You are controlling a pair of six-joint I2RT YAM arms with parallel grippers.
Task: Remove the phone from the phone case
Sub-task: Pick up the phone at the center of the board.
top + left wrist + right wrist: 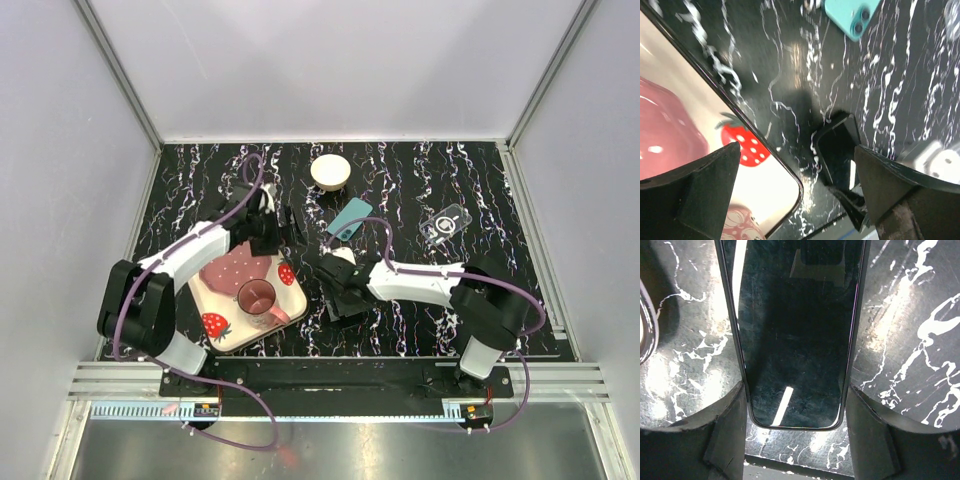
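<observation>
Black marbled table [400,180] — my right pincer [796,390] pinches the phone [795,325] flat between its fingers, steadying it, I judge, while the left pincer [797,155] hangs spread nearby — free to help.

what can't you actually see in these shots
- Right wrist: the black phone runs off the top edge, and it is too dark to tell if it has a case.
- Top external: the right gripper covers that phone.
- Left wrist: the teal item is cut by the top edge.
</observation>
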